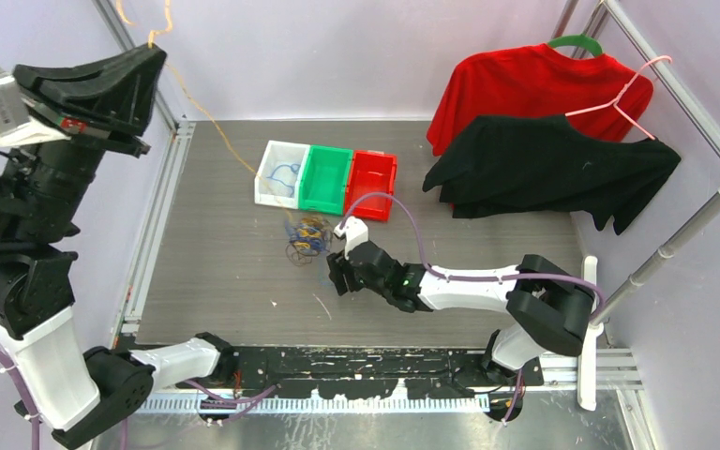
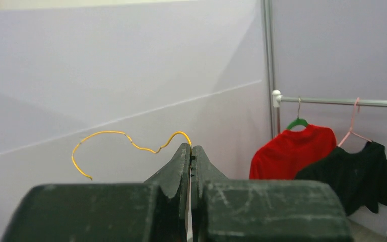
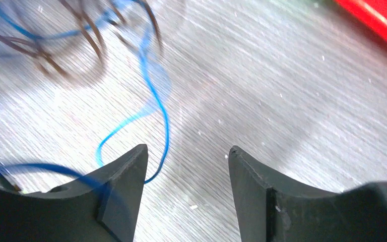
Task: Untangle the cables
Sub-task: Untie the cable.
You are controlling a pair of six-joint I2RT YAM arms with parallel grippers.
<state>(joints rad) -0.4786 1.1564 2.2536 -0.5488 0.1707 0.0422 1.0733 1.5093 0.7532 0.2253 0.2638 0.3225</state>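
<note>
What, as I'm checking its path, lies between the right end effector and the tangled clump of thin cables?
Grey tabletop crossed by a loose thin blue cable strand reaching the right end effector; the right wrist view shows it.

This looks like a robot test cell in a laboratory. Plain pale walls (image 1: 356, 56) and bare metal frame tubes (image 1: 684, 234) close in a grey table (image 1: 216, 281). Near the right gripper (image 1: 339, 277) stand three small plastic bins (image 1: 328, 180), white, green and red. Well apart from it, a red T-shirt (image 1: 525, 94) and a black T-shirt (image 1: 544, 169) hang on a metal rail (image 1: 680, 90). Behind it, its arm (image 1: 469, 279) is bolted to a black base plate (image 1: 384, 367).
</note>
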